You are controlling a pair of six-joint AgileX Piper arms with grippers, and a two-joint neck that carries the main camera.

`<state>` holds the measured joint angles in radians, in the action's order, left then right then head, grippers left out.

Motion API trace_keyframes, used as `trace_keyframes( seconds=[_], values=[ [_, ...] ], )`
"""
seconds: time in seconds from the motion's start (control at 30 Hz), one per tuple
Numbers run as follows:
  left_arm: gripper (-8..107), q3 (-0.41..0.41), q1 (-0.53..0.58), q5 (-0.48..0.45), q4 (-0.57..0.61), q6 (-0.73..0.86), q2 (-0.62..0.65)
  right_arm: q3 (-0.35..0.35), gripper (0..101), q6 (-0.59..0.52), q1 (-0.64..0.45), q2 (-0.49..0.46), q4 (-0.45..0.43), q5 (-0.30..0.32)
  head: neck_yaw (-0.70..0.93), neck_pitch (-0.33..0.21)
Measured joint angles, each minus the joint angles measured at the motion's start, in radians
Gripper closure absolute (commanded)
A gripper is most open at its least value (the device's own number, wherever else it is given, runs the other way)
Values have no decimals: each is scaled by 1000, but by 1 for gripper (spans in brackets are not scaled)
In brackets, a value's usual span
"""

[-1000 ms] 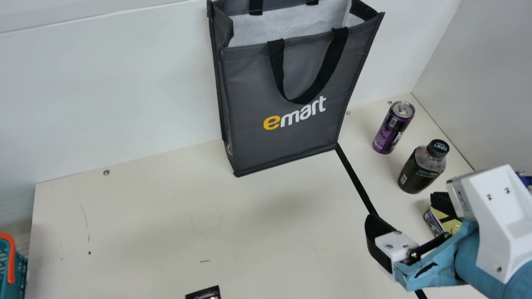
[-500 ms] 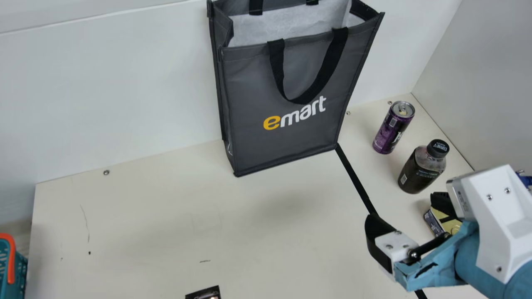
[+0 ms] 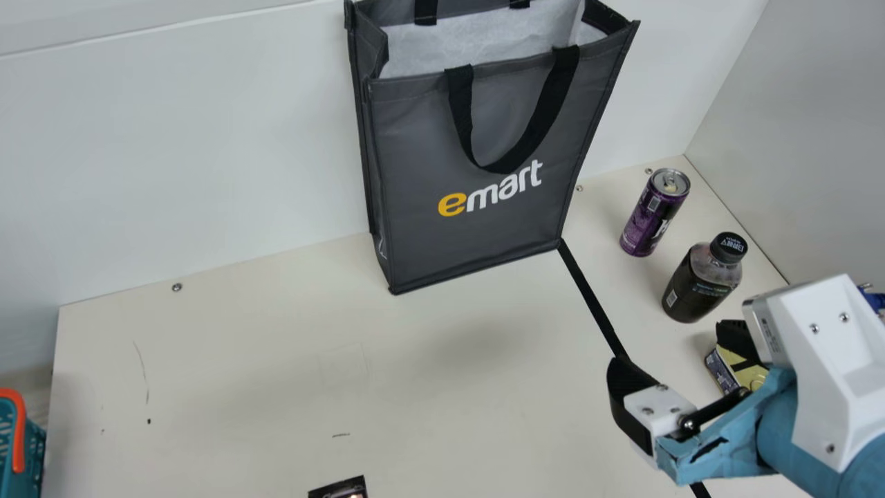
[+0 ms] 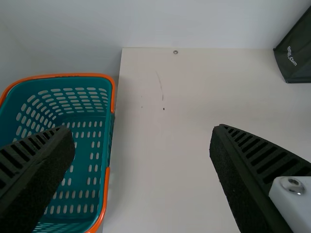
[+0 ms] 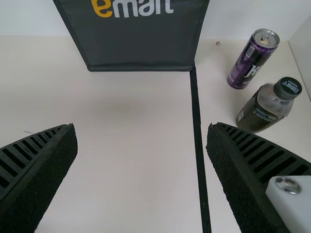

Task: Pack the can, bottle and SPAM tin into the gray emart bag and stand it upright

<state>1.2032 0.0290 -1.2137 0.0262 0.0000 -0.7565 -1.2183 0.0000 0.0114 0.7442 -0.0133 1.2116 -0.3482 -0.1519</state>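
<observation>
The gray emart bag (image 3: 477, 228) stands upright and open-topped against the back wall in the main view. To its right stand the purple can (image 3: 650, 218) and the dark bottle (image 3: 698, 283); the SPAM tin (image 3: 740, 360) lies partly hidden behind my right arm. My right gripper (image 3: 632, 401) hovers at lower right in the main view; in the right wrist view the same gripper (image 5: 141, 128) is open with nothing between its fingers, the bag, can and bottle beyond. My left gripper (image 4: 141, 131) is open and empty in the left wrist view, with a corner of the bag (image 4: 299, 60) far off.
A teal basket with an orange rim (image 4: 111, 92) stands at the table's left side. A black tape line (image 3: 591, 297) runs forward from the bag's right corner. A small dark object (image 3: 339, 488) shows at the main view's bottom edge. White walls enclose the back and right.
</observation>
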Motion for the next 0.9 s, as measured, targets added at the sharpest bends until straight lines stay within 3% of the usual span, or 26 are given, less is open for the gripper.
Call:
trace_keyframes(
  seconds=[0.6,0.9],
  values=[
    [9,0,0,0,0,0,0,0,6,0,2,1,0,0,0,0],
    [9,0,0,0,0,0,0,-30,6,-23,14,35,-10,-29,0,0]
  ],
)
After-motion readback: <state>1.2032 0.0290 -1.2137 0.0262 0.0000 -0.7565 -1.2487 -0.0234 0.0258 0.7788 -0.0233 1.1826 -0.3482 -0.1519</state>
